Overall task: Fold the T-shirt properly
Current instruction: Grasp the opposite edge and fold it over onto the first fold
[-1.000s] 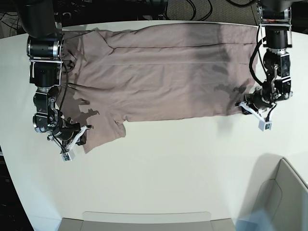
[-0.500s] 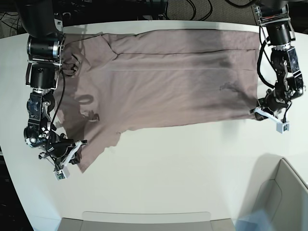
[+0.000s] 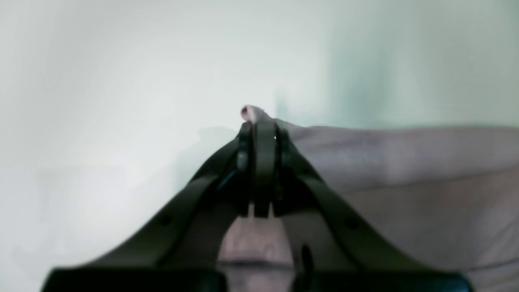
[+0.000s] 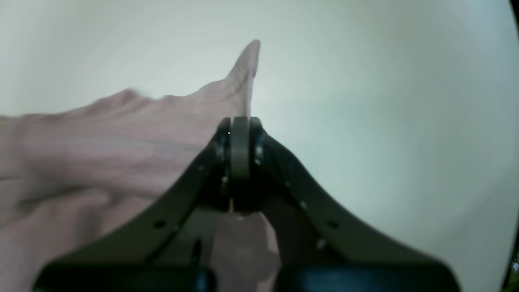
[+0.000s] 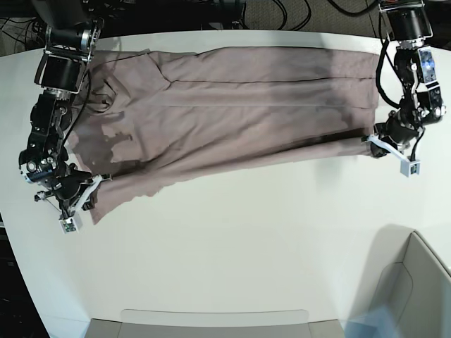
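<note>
Both claws pinch T-shirt [image 5: 232, 113] edges: left claw [image 5: 386, 146], right claw [image 5: 83, 191], cloth stretched between

Plain dusty mauve-pink T-shirt [image 5: 232, 113], white table [image 5: 232, 253], black fingers [image 3: 263, 162], approx. pale grey box [image 5: 416, 282]

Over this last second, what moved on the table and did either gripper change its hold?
Both arms drew outward: the right gripper went toward the base view's left edge, the left gripper right and up. The T-shirt between them stretched flatter, its near edge running straighter. Both grippers stayed shut on the shirt's corners; the white table is unchanged.
</note>
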